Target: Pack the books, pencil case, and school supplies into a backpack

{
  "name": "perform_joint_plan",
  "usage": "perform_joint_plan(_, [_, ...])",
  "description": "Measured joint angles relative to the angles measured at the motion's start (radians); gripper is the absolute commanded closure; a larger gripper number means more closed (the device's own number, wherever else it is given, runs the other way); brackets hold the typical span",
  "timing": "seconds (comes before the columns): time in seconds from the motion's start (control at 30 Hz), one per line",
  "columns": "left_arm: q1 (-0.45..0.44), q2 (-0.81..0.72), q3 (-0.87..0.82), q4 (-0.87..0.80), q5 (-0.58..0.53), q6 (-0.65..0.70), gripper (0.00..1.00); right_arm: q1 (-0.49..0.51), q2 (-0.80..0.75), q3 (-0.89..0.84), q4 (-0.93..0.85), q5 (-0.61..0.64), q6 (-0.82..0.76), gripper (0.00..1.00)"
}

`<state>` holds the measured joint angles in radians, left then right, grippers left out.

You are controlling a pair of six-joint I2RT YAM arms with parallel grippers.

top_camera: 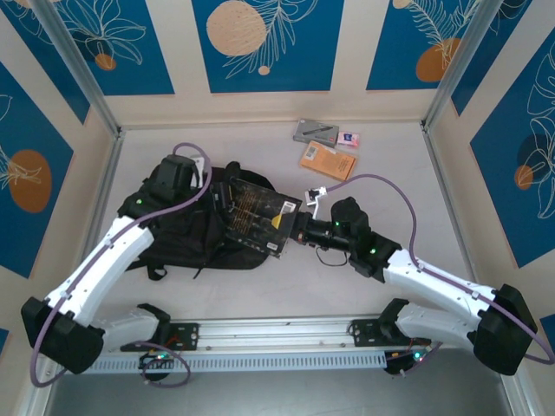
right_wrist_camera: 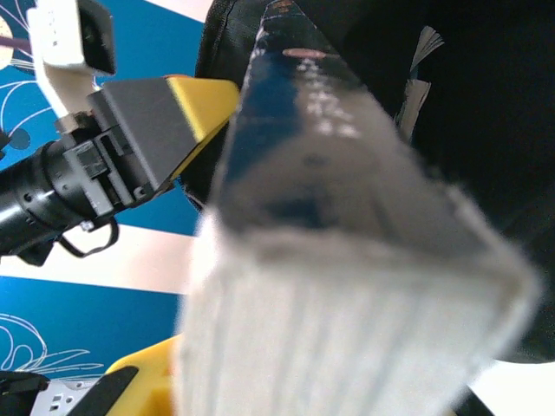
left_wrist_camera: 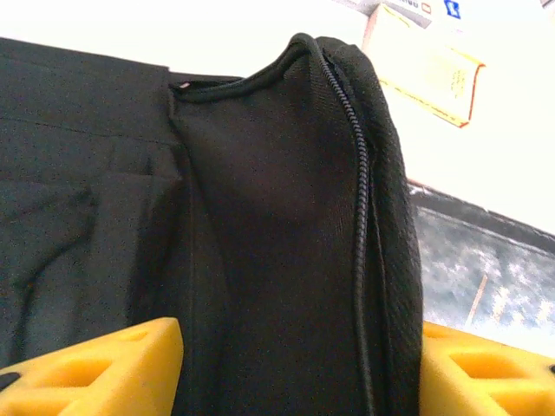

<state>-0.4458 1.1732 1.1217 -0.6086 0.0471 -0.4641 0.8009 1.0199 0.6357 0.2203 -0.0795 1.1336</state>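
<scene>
The right gripper (top_camera: 299, 228) is clamped on the right-hand edge of the black book (top_camera: 260, 215). Its yellow fingers (right_wrist_camera: 201, 97) press on either cover, and the white page block faces the wrist camera. The book sits tilted across the right-hand part of the backpack (top_camera: 186, 232). The left gripper (left_wrist_camera: 299, 355) has its jaws apart, one finger on each side of the backpack's raised zip rim, with black fabric filling the gap. Both arms reach inward from the near edge, forearms angled toward the middle of the table (top_camera: 395, 195). Toward the far wall, well apart from the backpack, lies an orange book (top_camera: 327, 160). Behind it is the grey pencil case (top_camera: 316, 131), with a small eraser block (top_camera: 349, 139) just beside. Open tabletop runs from the right forearm to the right frame rail.
</scene>
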Motion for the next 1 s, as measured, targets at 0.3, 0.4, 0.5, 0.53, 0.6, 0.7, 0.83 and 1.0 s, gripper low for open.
perform_joint_plan(0.3, [0.007,0.063,0.001,0.051,0.084,-0.005,1.00,0.002,-0.003,0.000,-0.013,0.008,-0.018,1.00])
perform_joint_plan(0.4, [0.007,0.063,0.003,0.052,0.108,-0.006,1.00,0.002,-0.027,0.000,-0.064,0.027,-0.055,1.00])
perform_joint_plan(0.5, [0.007,0.063,0.005,0.056,0.150,-0.014,1.00,0.000,-0.070,0.002,-0.136,0.050,-0.092,1.00])
perform_joint_plan(0.53, [0.007,0.063,0.005,0.060,0.167,-0.021,1.00,-0.003,-0.087,0.005,-0.168,0.057,-0.107,1.00])
perform_joint_plan(0.6, [0.004,0.063,0.005,0.069,0.199,-0.032,1.00,-0.010,-0.114,0.019,-0.240,0.072,-0.130,1.00])
perform_joint_plan(0.7, [-0.009,0.063,0.005,0.078,0.243,-0.051,1.00,-0.026,-0.136,0.042,-0.332,0.089,-0.160,1.00])
perform_joint_plan(0.83, [-0.044,0.056,0.010,0.070,0.281,-0.061,1.00,-0.044,-0.156,0.049,-0.410,0.095,-0.183,1.00])
perform_joint_plan(1.0, [-0.122,0.044,0.072,0.027,0.294,-0.061,1.00,-0.055,-0.159,0.049,-0.449,0.071,-0.188,1.00])
